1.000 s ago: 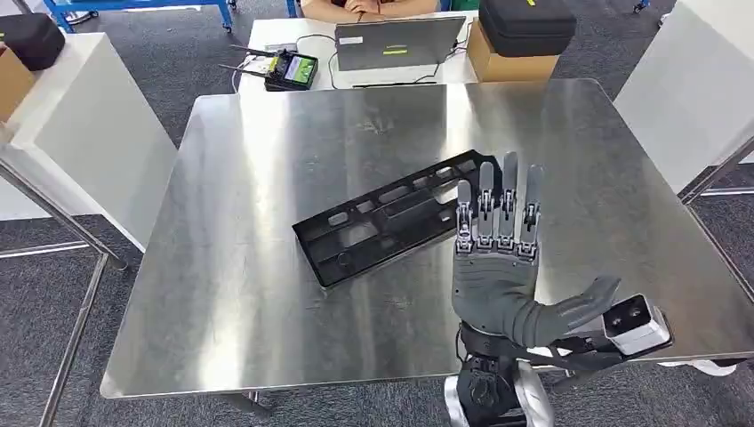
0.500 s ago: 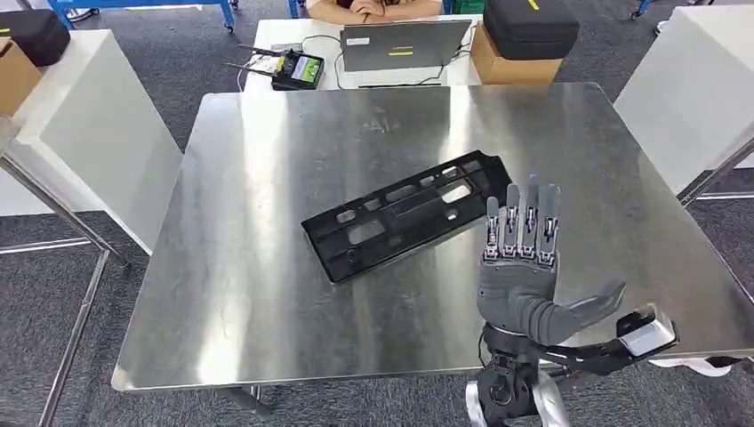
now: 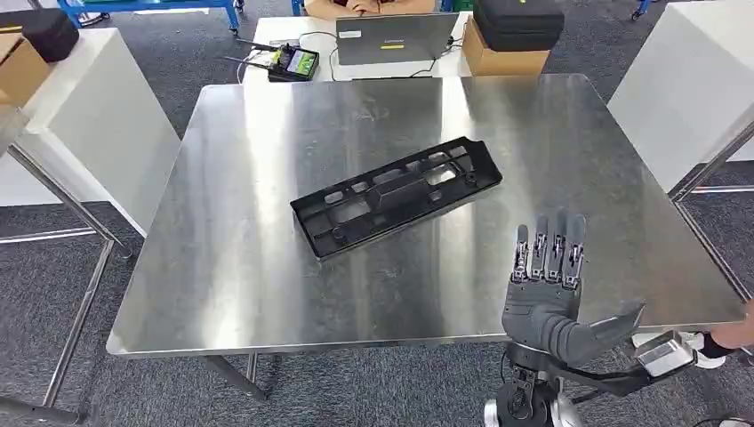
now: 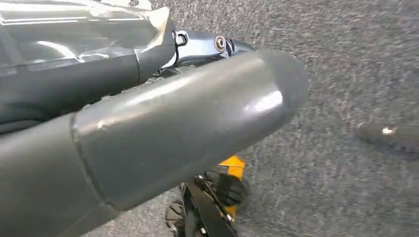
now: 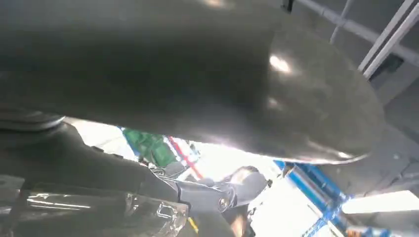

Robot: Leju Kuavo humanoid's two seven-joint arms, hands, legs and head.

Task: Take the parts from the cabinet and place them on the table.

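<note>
Right hand (image 3: 544,294): fingers straight and spread, thumb out, holding nothing, above the table's near right edge.
Left hand (image 4: 148,133): finger state cannot be told.
Part (image 3: 396,195): flat at mid table (image 3: 249,249), angled.

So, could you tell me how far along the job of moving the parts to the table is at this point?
Done: one black part lies flat on the steel table, touched by neither hand. In hand: nothing; the right hand is raised near the table's front edge, fingers straight and apart, holding nothing. The left hand hangs over the carpet, and its grip cannot be judged. Left: the cabinet is out of sight, so any remaining parts cannot be counted.
</note>
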